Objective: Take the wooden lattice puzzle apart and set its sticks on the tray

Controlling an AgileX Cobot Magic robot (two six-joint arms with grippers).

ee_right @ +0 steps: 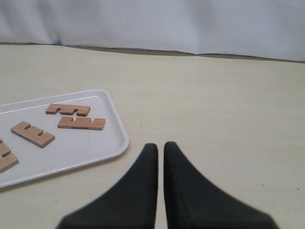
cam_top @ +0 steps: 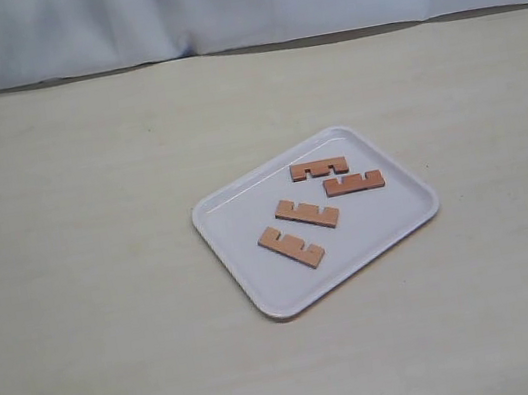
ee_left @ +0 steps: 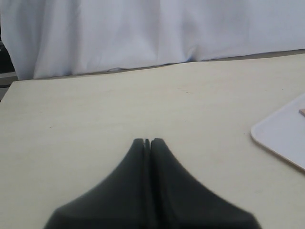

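The white tray (cam_top: pixel 389 214) lies right of centre on the table in the exterior view. Four reddish-brown notched sticks lie flat and apart on it (cam_top: pixel 319 168), (cam_top: pixel 354 182), (cam_top: pixel 306 214), (cam_top: pixel 291 247). No assembled lattice puzzle shows anywhere. Neither gripper appears in the exterior view. My left gripper (ee_left: pixel 148 140) is shut on nothing, high over bare table, with a corner of the tray (ee_left: pixel 281 136) off to one side. My right gripper (ee_right: pixel 160 146) is shut but for a hairline gap and holds nothing. It is held high, well away from the tray and the sticks (ee_right: pixel 81 123).
The pale wooden table (cam_top: pixel 96 286) runs wide around the tray. A white cloth backdrop (cam_top: pixel 231 0) hangs along the far edge. Nothing else stands on the table.
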